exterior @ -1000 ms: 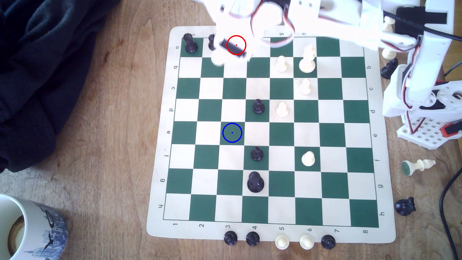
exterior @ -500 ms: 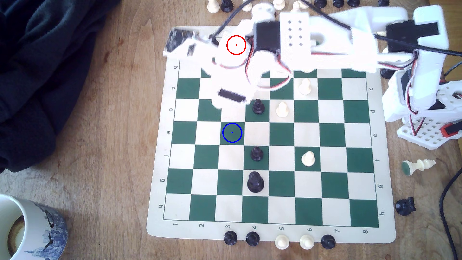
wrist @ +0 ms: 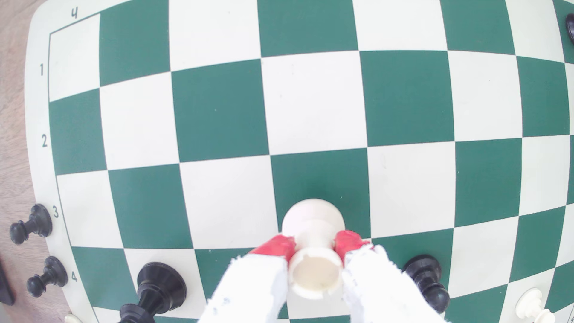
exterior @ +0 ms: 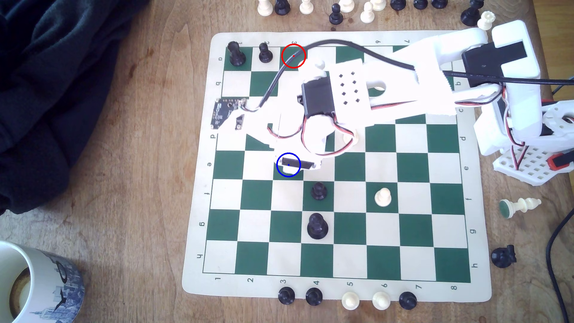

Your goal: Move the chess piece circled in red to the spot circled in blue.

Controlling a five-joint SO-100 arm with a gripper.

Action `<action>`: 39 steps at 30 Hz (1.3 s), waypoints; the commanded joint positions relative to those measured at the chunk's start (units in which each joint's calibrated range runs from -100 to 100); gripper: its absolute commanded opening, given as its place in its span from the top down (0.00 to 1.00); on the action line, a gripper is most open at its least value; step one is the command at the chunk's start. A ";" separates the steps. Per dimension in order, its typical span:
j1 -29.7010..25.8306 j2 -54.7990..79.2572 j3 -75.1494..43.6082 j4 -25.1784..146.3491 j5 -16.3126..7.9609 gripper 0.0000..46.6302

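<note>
A white robot arm reaches from the exterior view's right across a green and cream chessboard that lies on a wooden bench. Its pincer has two white fingers with red pads, and these are clamped on the neck of the chess piece, a cream-white rook. The wrist view shows the rook's hollowed, flat top nearest the camera and its wide base further off, over a dark green square. Whether the base touches the board cannot be told.

In the exterior view the pincer's tip covers the spot, the green square with the thin blue ring and centre dot. The rook itself is hidden under the arm there. A red ring sits on a green square in the top row of the board, well apart from the blue one, and a black cable crosses it.

Just beyond the pincer stands a black pawn, one column toward the exterior view's right and one row lower. A larger black piece stands below that. A white pawn stands further toward the exterior view's right.

Along the lower border of the board stands a row of black and white pawns. A white piece lies on its side on the bench at the exterior view's right. A patterned mug sits at the lower left corner, and a dark cloth fills the upper left.
</note>
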 commanded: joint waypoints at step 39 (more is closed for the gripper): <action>0.83 2.38 -3.33 -3.34 -0.54 1.00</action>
